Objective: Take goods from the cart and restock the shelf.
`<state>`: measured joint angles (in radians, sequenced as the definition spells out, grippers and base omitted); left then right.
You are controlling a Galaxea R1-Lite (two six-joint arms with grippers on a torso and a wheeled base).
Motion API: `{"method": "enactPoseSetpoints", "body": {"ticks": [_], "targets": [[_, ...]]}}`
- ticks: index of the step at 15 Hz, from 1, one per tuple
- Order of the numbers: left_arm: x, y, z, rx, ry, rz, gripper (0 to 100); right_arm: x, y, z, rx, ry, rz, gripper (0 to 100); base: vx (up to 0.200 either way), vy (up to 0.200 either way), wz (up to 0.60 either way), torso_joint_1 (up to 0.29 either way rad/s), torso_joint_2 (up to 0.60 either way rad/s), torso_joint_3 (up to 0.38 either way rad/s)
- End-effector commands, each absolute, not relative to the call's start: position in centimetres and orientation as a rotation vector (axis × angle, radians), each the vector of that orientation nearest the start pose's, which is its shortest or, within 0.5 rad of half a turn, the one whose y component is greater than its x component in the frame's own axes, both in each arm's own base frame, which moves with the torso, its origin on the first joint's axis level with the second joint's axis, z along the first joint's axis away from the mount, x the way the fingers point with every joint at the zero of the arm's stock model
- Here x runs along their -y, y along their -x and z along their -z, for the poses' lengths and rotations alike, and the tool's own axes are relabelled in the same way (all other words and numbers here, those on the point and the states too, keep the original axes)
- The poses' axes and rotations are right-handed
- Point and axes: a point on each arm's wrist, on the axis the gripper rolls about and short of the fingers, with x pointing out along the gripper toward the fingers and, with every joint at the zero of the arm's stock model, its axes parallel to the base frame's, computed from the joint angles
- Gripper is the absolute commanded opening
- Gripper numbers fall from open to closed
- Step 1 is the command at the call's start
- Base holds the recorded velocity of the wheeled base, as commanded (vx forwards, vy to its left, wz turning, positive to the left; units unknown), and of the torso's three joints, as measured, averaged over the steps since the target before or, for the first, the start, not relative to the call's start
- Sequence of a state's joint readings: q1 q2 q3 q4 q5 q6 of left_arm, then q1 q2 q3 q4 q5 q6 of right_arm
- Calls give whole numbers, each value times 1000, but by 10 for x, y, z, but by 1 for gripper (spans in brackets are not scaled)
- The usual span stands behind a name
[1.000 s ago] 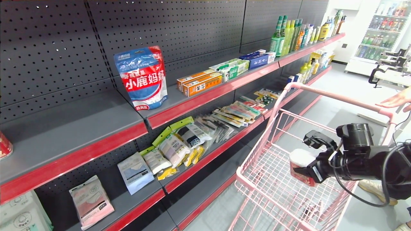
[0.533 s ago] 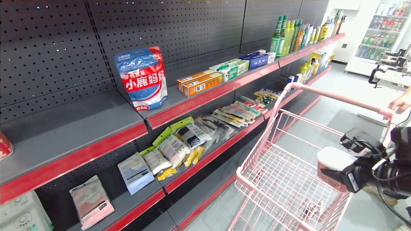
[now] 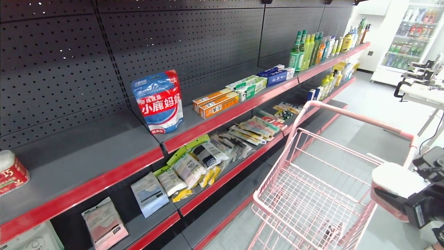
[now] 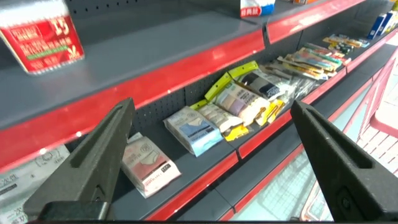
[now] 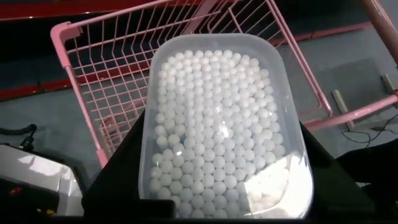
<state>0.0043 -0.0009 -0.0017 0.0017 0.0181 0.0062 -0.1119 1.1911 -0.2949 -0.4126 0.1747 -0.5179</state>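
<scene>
A clear plastic tub with a red label [image 3: 395, 178], packed with white cotton swabs, is gripped by the right gripper [image 3: 392, 199]. In the right wrist view the tub is seen clamped between the two black fingers [image 5: 127, 168], which are closed against its long sides. The tub is held raised at the right side of the pink wire shopping cart [image 3: 360, 118], close by the basket's right rim and near the handle end; whether it hangs over the basket or just outside it cannot be told. The left gripper [image 4: 211, 112] is found to the left of the cart, its two dark fingers [image 4: 93, 162] spread wide with nothing held between them. The grey metal shelf with red front edges [image 3: 86, 146] is ranged along the cart's left side. On its upper board, well to the left of the cart, a second red-labelled tub [image 3: 12, 172] is set upright, and nearer the cart a blue and red stand-up pouch [image 3: 159, 100] is stood. On the board below, between the pouch and the cart, flat packets in white, green and yellow [image 3: 189, 166] are laid in a loose pile.
</scene>
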Motion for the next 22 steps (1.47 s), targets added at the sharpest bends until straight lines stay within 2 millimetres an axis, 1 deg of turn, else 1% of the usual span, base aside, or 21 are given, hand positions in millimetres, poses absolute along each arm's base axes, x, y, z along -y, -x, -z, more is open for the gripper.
{"method": "enactPoseSetpoints", "body": {"ticks": [1, 5, 15, 22], "targets": [[0, 23, -76, 0, -6, -23, 100, 13, -134, -143, -423, 445, -160, 0, 0, 0, 0, 178, -388, -212], [0, 23, -76, 0, -6, -23, 100, 13, -126, -143, -403, 459, -154, 0, 0, 0, 0, 174, -365, -193], [0, 23, -76, 0, -6, -23, 100, 13, -123, -146, -382, 484, -152, 0, 0, 0, 0, 165, -349, -184], [0, 23, -76, 0, -6, -23, 100, 13, -122, -144, -387, 493, -150, 0, 0, 0, 0, 92, -206, -104]]}}
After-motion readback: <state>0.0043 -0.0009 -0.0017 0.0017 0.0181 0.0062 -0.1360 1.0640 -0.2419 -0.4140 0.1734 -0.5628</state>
